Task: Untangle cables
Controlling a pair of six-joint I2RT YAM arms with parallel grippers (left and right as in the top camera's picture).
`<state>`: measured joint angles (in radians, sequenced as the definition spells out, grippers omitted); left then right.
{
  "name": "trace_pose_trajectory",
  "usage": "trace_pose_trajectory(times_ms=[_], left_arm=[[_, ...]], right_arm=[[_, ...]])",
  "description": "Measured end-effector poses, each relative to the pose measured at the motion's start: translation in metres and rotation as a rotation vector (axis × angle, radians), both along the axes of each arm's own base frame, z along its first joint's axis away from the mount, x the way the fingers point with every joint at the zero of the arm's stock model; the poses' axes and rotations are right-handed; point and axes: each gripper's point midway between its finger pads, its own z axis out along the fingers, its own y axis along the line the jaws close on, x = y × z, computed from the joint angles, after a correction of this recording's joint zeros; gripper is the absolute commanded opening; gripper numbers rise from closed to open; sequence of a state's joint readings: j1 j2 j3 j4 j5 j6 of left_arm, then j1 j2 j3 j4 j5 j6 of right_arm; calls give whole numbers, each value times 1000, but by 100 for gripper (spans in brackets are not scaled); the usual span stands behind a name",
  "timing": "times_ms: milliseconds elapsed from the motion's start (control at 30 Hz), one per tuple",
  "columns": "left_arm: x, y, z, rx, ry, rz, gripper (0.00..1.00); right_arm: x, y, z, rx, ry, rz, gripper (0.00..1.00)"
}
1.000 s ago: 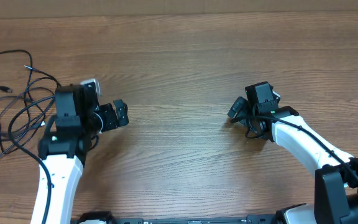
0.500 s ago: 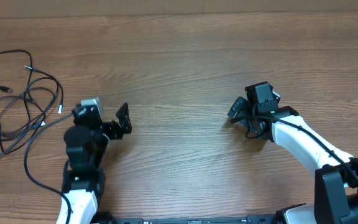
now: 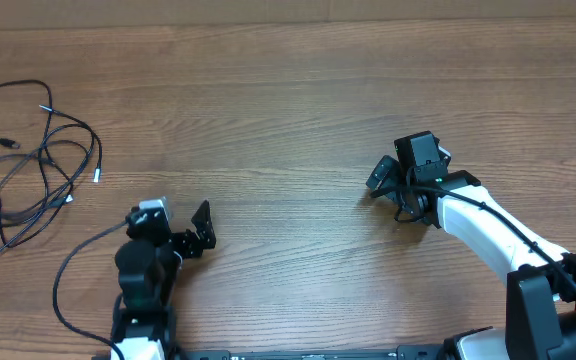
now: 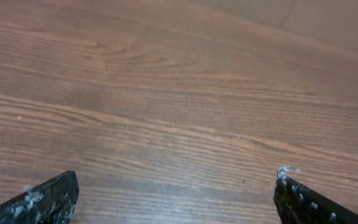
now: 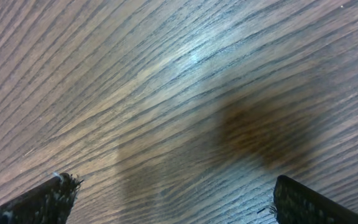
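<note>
cables point(image 3: 38, 160): loose overlapping black loops at the far left of the surface point(image 3: 288, 100), small plugs at the ends, a few of them silver-tipped
cable edges: strands run out of the overhead view on the left side; the top loop lies near the surface's far edge
stray strand point(image 3: 60, 280): a thin black cord curves just left of the left arm; cannot tell whether it joins the tangle
left end effector point(image 3: 200, 230): released, jaws spread wide, nothing between them; sits near the front-left of the surface, pointing toward the middle, well apart from the tangle
left wrist view: bare wood grain between the fingertips, a sliver of black cord at the upper left edge
right end effector point(image 3: 380, 178): released, jaws wide, nothing held; right of centre, pointing left
right wrist view: bare wood between the tips, with one dark shadow patch on the grain
open room: wide bare wood between the two end effectors and across the far half of the surface right of the tangle
contact: neither end effector touches a cable
right arm: white link runs from the front-right corner in toward the centre
</note>
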<state>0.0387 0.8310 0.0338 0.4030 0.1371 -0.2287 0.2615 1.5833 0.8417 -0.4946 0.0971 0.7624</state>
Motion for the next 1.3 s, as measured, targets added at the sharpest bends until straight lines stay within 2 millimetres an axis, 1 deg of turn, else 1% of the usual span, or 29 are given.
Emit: trace_pose_trajectory(times_ms=[100,267,567,633,767,833,1000,1067,1300], left_arm=[[-6,0,-7,0,15,2,100],[-13,0,-11,1,40,4,100],[-39,2,-28,26,138,4,100],[-37,4,-16,40,83,14,100],[-32,7,22,66,-84,25,100],[-32,7,37,73,-149,29,100],[-35,4,69,123,-293,10,100],[-36,2,75,149,-323,1,100],[-36,3,75,193,-327,-2,100]], right_arm=[[0,0,0,0,0,0,100],[0,0,0,0,1,-1,100],[0,0,0,0,-1,0,100],[0,0,0,0,0,0,100],[0,0,0,0,0,0,100],[0,0,0,0,0,1,100],[0,0,0,0,0,0,100],[0,0,0,0,-1,0,100],[0,0,0,0,0,0,100]])
